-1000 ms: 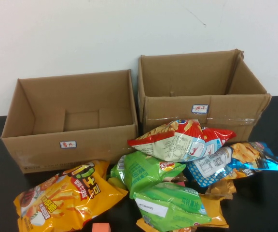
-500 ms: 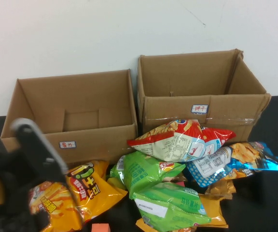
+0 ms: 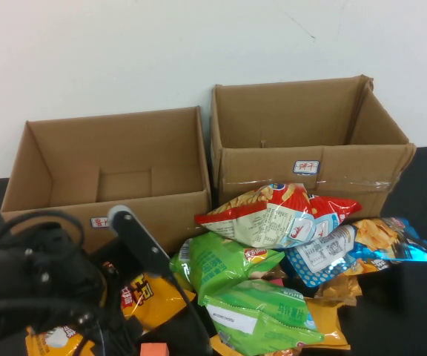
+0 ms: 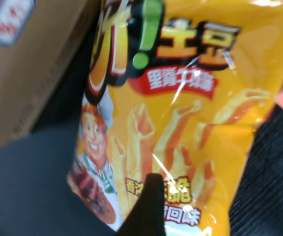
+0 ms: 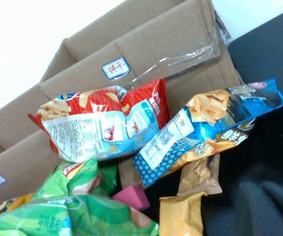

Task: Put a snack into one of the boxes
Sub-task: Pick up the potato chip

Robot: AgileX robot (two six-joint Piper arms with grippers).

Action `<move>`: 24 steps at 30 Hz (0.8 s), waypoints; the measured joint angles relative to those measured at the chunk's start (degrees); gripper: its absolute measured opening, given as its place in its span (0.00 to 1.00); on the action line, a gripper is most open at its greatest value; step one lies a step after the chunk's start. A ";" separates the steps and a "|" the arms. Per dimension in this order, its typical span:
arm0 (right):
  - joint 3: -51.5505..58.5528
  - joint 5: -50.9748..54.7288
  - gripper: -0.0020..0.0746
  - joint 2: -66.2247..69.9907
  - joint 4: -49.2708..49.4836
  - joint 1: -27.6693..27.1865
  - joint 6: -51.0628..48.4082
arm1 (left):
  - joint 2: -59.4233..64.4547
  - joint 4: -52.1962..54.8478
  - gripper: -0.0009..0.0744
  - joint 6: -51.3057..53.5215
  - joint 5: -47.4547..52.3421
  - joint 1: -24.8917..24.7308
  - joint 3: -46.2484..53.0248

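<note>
While the yellow fries bag (image 3: pixel 143 293) lies flat on the dark worktop (image 3: pixel 421 222) just in front of the left box (image 3: pixel 110 174), the left arm hangs right over it, hiding most of the bag from the high camera. The left claw (image 4: pixel 146 206) shows on its wrist camera only as one dark finger tip against the lower part of the bag; whether it is spread or clenched I cannot tell, and nothing is lifted yet.

So this looks like the approach to a grasp. To do it well, I'd say come down on a loose, puffy part of the bag, not the flat printed middle, pinch firmly enough that the slick foil won't slide, then lift clear of the box's front wall before carrying it over the opening.

Just beside it sits the pile: two green bags (image 3: pixel 228 263), a red-and-white bag (image 3: pixel 276 215) on top, a blue bag (image 3: pixel 362 248) toward the right, all before the right box (image 3: pixel 310 130). Both boxes stand open and look empty. A small orange block (image 3: pixel 154 349) rests at the near edge.

The right claw shows only at the lower right corner of its wrist view; its wrist camera just looks across the pile.
</note>
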 joint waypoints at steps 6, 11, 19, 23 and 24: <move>0.00 0.09 0.02 0.00 0.35 0.00 -0.97 | 4.98 -6.57 0.93 0.09 -4.73 9.03 -0.12; 0.00 0.09 0.02 0.00 1.09 0.00 -2.04 | 6.79 -15.66 0.93 7.12 -8.96 14.30 -0.34; 0.00 0.21 0.02 0.00 1.38 0.00 -2.53 | 12.84 -18.86 0.93 11.89 -14.91 15.62 -1.36; 0.00 0.48 0.02 0.00 1.64 0.00 -2.63 | 17.51 -17.59 0.93 11.89 -15.40 15.62 -4.41; 0.00 0.48 0.02 0.00 1.78 0.00 -2.74 | 18.67 -17.49 0.93 11.89 -15.40 15.62 -5.23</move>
